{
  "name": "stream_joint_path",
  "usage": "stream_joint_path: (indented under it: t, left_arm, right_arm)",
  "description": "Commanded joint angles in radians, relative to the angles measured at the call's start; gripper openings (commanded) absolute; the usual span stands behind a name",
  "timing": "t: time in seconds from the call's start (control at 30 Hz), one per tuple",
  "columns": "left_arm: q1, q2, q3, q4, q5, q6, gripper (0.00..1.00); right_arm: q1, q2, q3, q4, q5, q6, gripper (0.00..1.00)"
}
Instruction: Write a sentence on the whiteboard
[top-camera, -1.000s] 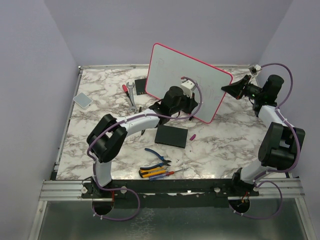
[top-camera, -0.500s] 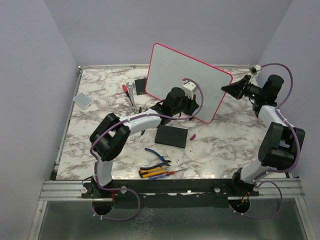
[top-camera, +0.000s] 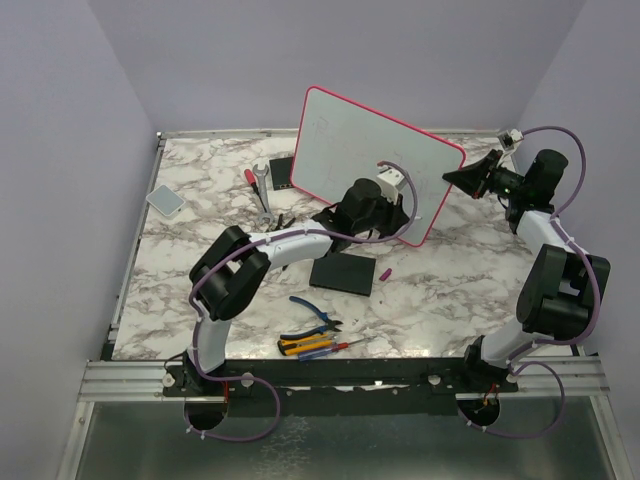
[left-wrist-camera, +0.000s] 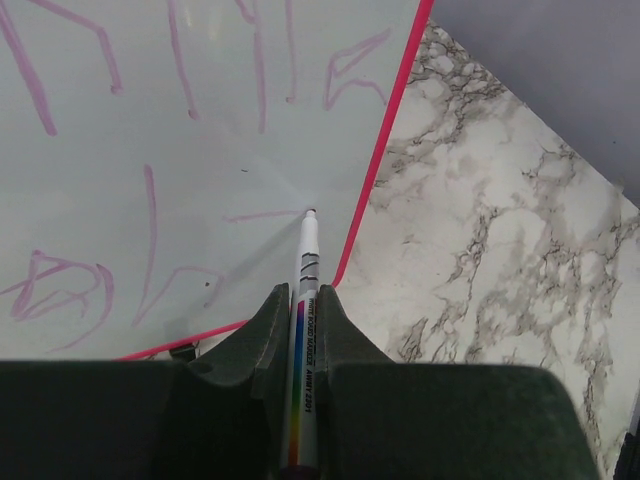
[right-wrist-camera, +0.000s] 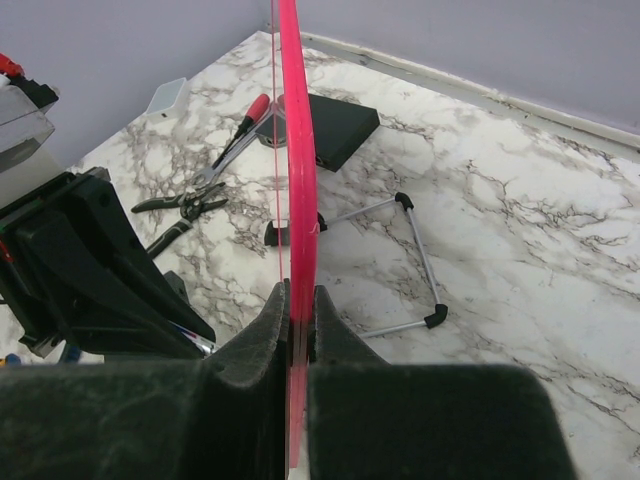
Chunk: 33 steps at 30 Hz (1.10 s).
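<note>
The whiteboard (top-camera: 340, 140), pink-framed, stands tilted at the back of the marble table. My left gripper (top-camera: 403, 204) is shut on a white marker (left-wrist-camera: 307, 262) with a rainbow stripe. The marker's tip touches the board's surface (left-wrist-camera: 200, 150) near its lower right corner, at the end of a short pink stroke. The sentence (left-wrist-camera: 255, 90) shows as thin pink handwritten lines above and to the left of the tip. My right gripper (top-camera: 452, 178) is shut on the board's right edge, and the pink frame (right-wrist-camera: 297, 180) runs up from between its jaws (right-wrist-camera: 298, 292).
A black square slab (top-camera: 342, 271) and a pink cap (top-camera: 385, 272) lie in front of the board. A wrench (top-camera: 262, 185), a grey pad (top-camera: 165, 199), blue pliers (top-camera: 315, 312) and yellow-handled tools (top-camera: 300, 346) lie to the left and front. The board's wire stand (right-wrist-camera: 420, 250) is behind it.
My left gripper has slid to the right along the lower part of the board with the marker. The right arm and the board have not moved.
</note>
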<state>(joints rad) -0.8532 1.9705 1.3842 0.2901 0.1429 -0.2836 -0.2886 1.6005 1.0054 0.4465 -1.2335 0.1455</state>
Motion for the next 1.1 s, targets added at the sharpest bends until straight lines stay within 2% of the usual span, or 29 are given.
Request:
stream_joint_path:
  t: [0.0, 0.47, 1.07]
  left_arm:
    - [0.001, 0.038, 0.040, 0.033, -0.030, -0.005, 0.00]
    - [0.001, -0.081, -0.033, 0.036, -0.054, 0.005, 0.00]
    - [0.003, -0.030, -0.017, 0.030, -0.082, 0.029, 0.00]
  right_arm:
    - [0.023, 0.022, -0.015, -0.074, 0.008, -0.063, 0.01]
    - [0.024, 0.019, -0.016, -0.075, 0.007, -0.063, 0.01]
    - [0.024, 0.019, -0.015, -0.075, 0.008, -0.063, 0.01]
